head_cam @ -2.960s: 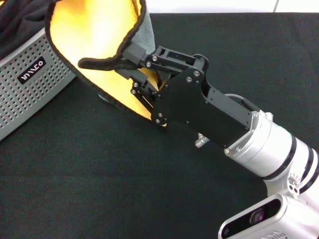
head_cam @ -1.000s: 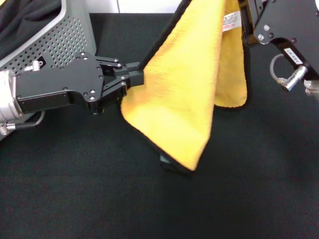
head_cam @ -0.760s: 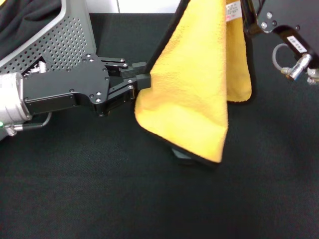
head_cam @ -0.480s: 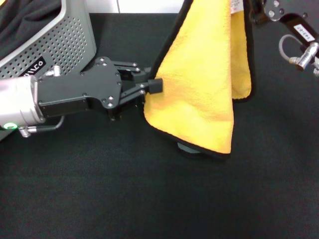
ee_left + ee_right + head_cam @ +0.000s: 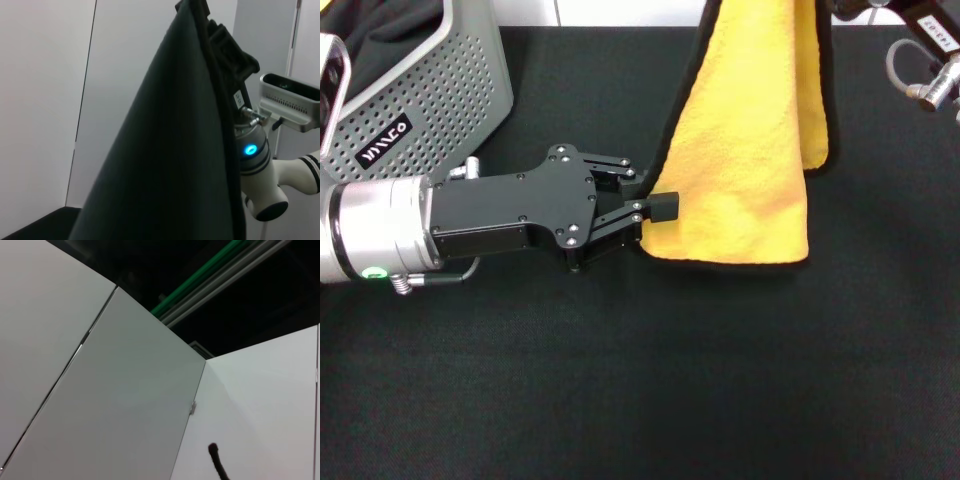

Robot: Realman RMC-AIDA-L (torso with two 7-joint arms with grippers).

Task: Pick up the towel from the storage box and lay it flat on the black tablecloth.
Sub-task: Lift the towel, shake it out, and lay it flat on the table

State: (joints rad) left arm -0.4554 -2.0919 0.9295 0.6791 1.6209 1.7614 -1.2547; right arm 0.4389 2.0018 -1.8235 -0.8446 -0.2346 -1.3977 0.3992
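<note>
While the towel (image 5: 750,150) hangs outside, dark fabric fills the storage box (image 5: 440,90).

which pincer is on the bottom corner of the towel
The left pincer: it is around, but not yet closed on, the lower left corner of the hanging towel, beside the storage box. The right arm holds the towel's top at the head view's upper edge.

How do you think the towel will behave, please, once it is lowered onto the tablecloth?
Probably floppy: the towel hangs in a soft fold from its top edge, where the right arm reaches. It will likely crumple rather than lie flat unless spread, since the left hand is still part open around its lower corner. It seems light, hanging freely above the tablecloth.
</note>
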